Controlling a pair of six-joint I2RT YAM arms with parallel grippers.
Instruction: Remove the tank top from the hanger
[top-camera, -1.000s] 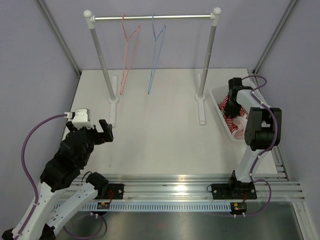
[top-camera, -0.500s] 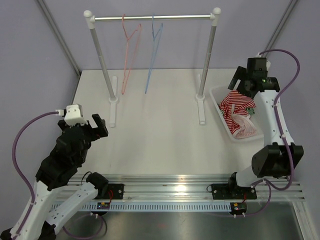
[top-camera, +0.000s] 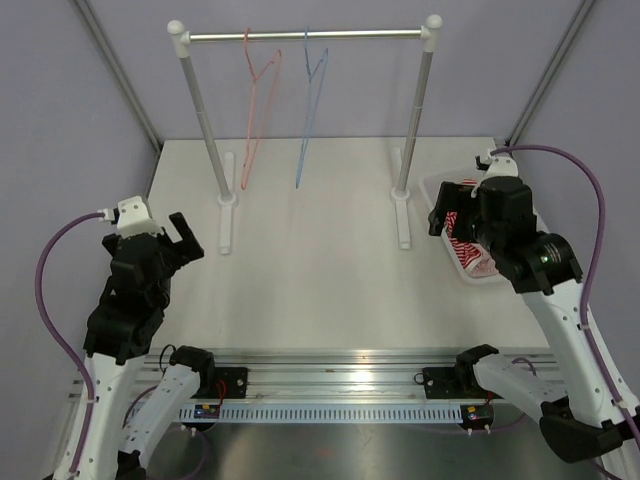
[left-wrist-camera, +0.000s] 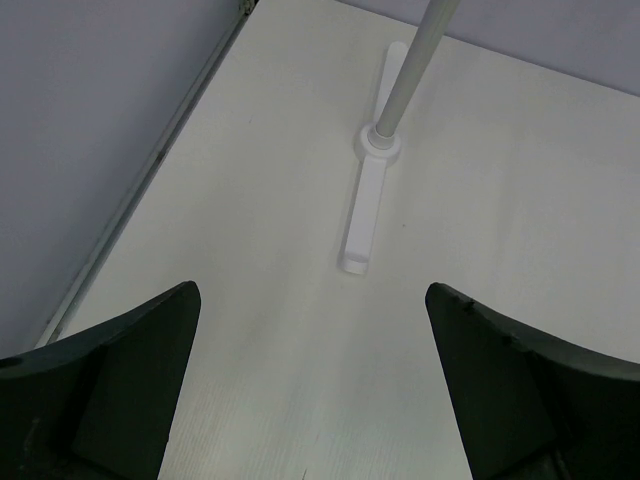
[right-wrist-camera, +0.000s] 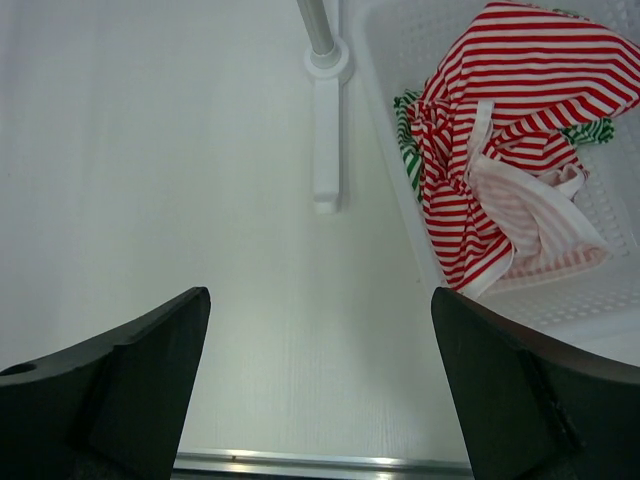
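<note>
I count two arms and two grippers, and both have their fingers spread wide with nothing between them. My left gripper hangs over the left side of the table, well apart from everything; its wrist view looks down on the foot of the left post. My right gripper hovers above bare table just beside the one white basket, at the right edge.

The tank top, red and white striped, lies crumpled inside that basket, off any hanger. One scrap of green-striped cloth peeks out from under it on the left side.

The rack has two upright posts, left and right, carrying one rail. Two wire hangers hang from the rail, both bare: one pink hanger and one blue hanger, side by side and apart from each other
</note>
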